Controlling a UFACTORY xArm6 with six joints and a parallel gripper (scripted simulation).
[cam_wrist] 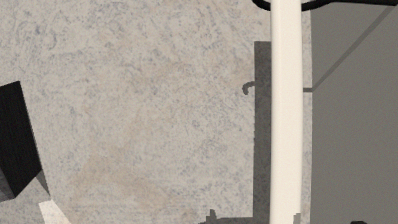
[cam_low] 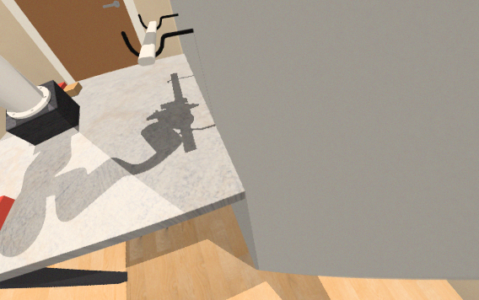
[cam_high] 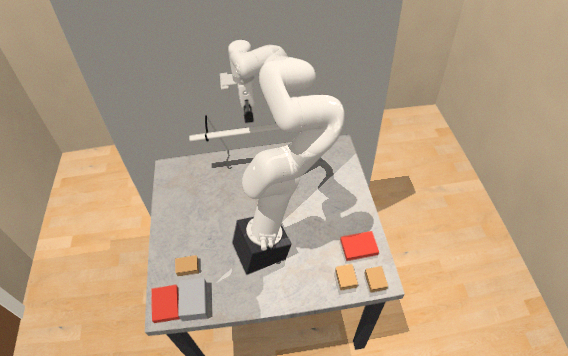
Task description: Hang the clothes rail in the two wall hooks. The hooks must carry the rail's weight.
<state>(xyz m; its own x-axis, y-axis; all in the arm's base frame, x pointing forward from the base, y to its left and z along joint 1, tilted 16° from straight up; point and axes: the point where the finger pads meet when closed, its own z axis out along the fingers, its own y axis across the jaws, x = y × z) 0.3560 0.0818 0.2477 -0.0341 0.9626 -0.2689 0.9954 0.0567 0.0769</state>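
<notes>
The white clothes rail (cam_high: 220,134) lies level in front of the grey wall, above the table. It rests in a black wall hook (cam_high: 206,127) near its left end; the right part is hidden behind my arm. In the exterior view the rail's end (cam_low: 148,44) sits in two black hooks (cam_low: 131,44). In the wrist view the rail (cam_wrist: 286,115) runs top to bottom with a hook (cam_wrist: 265,5) at the top edge. My gripper (cam_high: 247,116) is open and empty, just above the rail and apart from it.
The grey wall (cam_high: 150,75) stands right behind the rail. My black base (cam_high: 261,245) is mid-table. Red (cam_high: 359,245), tan (cam_high: 187,265) and grey (cam_high: 193,298) flat blocks lie near the table's front corners.
</notes>
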